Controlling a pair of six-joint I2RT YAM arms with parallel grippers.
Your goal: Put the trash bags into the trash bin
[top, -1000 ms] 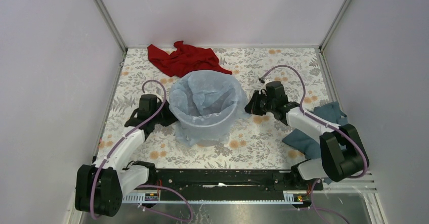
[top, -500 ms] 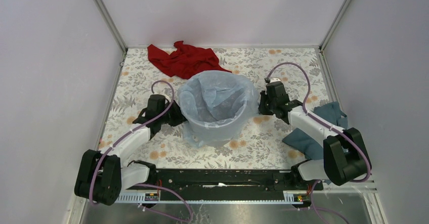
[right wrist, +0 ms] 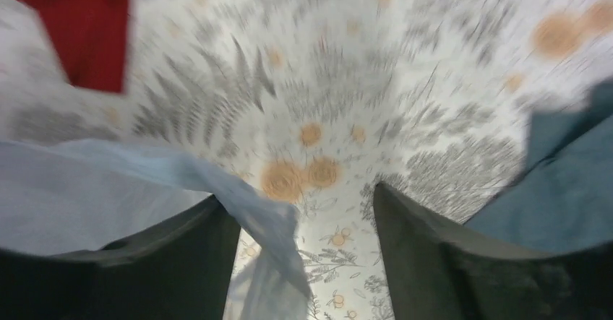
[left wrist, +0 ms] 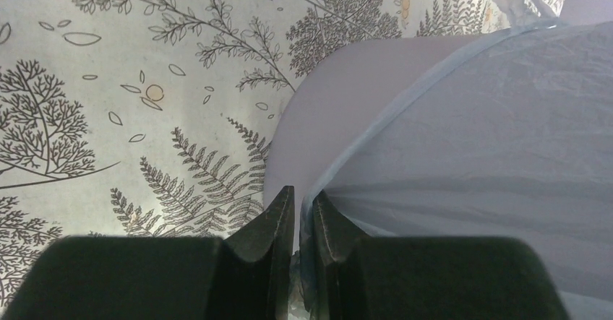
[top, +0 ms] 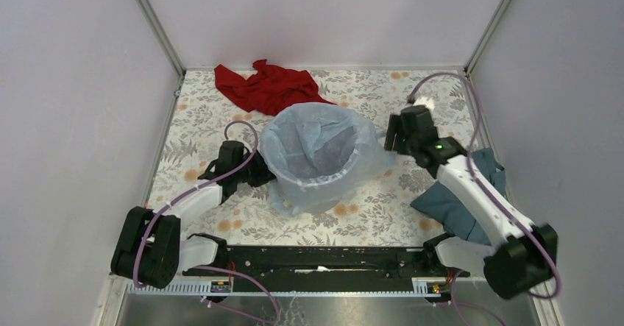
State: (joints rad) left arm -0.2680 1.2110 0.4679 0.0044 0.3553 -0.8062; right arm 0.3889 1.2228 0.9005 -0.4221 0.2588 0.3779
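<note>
On the flowered worktop (top: 193,123) the left pincer (top: 259,173) lies low against the left side of the trash bin (left wrist: 347,96). Its fingers (left wrist: 271,237) are drawn together with only a sliver between them. The edge of the trash bag (top: 316,146) runs down into that sliver, so the pincer is clamped on the film. The left wrist view shows the bin's bare grey wall just beyond the fingertips, with pale blue film hanging over it on the right. The bin stands near the middle of the worktop and the bag lines it. The bag's mouth is spread over the rim, and its loose skirt falls outside down to the worktop at the front. A red cloth (top: 268,87) lies crumpled just behind the bin. The right pincer (top: 395,136) is raised beside the bin's right rim, fingers (right wrist: 419,255) wide apart — in the blurred wrist view, a flap of film drapes over one finger and hangs in the gap. A dark teal cloth (top: 450,202) lies at the right edge, partly under the right arm.
</note>
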